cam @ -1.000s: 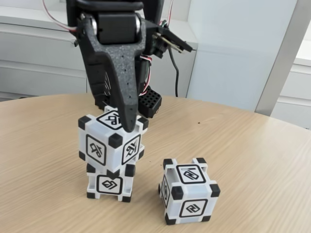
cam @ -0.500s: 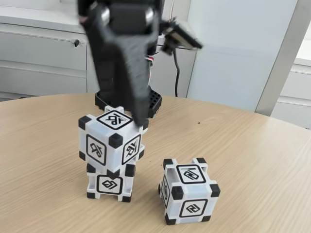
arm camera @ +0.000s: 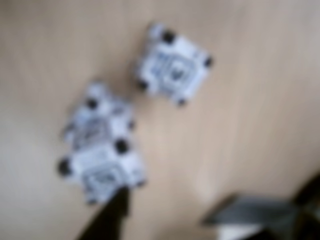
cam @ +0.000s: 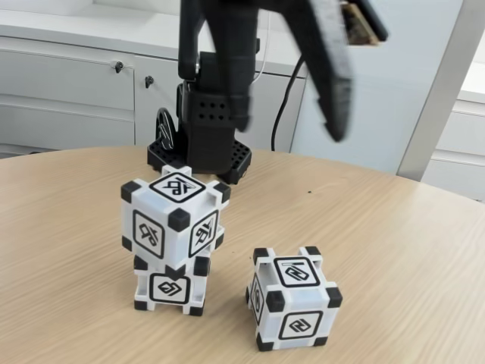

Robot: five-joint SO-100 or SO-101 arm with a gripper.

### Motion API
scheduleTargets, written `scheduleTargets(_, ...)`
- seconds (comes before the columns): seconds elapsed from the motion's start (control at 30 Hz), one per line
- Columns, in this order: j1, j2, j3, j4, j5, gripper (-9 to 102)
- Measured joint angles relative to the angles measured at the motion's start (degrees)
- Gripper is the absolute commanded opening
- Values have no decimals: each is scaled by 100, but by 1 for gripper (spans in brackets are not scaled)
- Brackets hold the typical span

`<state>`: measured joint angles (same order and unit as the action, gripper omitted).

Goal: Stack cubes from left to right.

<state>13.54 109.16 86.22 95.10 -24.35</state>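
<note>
Two white plastic cubes with black corners (cam: 171, 227) are sitting stacked at nine o'clock on the round wooden table (cam: 394, 227), a third matching cube (cam: 294, 298) waiting at five; black gripper (cam: 333, 91) is hovering released, empty, at one, likely heading for it.

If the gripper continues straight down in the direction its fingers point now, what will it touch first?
Probably the bare light wooden table, behind and to the right of the single white plastic cube with black corners in the fixed view. The blurred black gripper hangs high there, so depth is uncertain; it could also reach that cube.
</note>
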Motion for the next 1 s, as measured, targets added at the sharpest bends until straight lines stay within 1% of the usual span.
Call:
scheduleTargets(0.17,-1107,0,0,-88,1107,34)
scheduleTargets(0.3,-1679,0,0,-606,2232,32)
scheduleTargets(0.43,-1723,0,70,-1151,3015,33)
scheduleTargets(0.53,-1846,0,378,-1301,3208,35)
scheduleTargets(0.67,-1784,0,905,-1424,3234,35)
scheduleTargets(0.87,-1846,0,1556,-2039,3155,35)
scheduleTargets(1.0,-1846,0,1951,-2276,3032,35)
